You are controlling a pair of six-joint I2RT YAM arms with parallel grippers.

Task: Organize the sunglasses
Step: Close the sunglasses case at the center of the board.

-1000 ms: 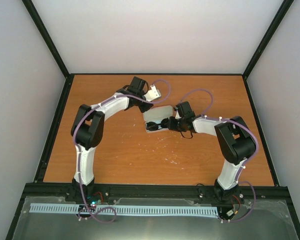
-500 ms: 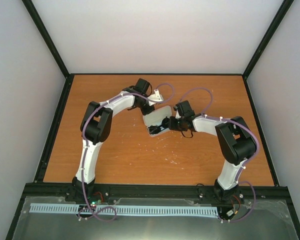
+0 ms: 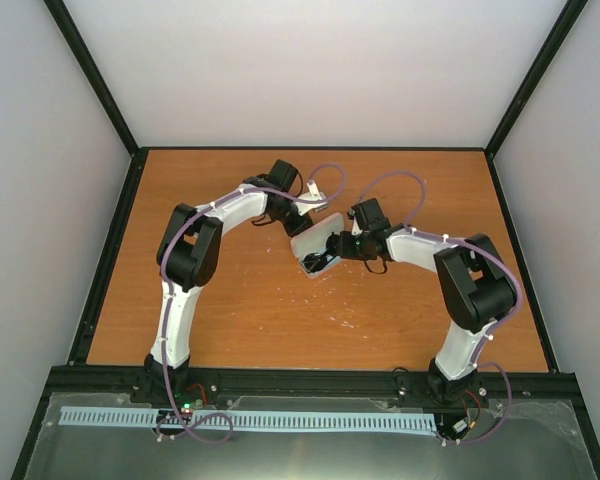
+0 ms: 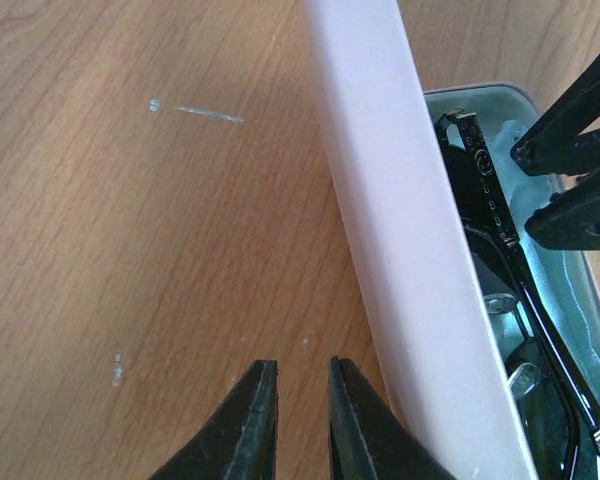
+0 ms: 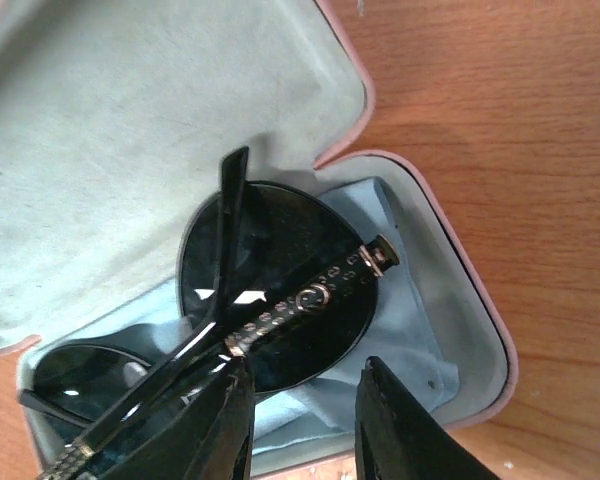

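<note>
Risk first: one temple of the sunglasses (image 5: 270, 300) sticks up over the case (image 5: 450, 300) w/ the cloth (image 5: 400, 330) under; if I shut the lid (image 4: 400, 260) now it'll pinch or bend it; right gripper (image 5: 300, 425) sits low over the frame, jaws apart, nothing held, I think; further back, left gripper (image 4: 295, 415) nearly together beside the lid's outer face, gripping nothing.

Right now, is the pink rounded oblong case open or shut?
Open: the pink rounded oblong case has its lid raised, the sunglasses lying inside.
</note>
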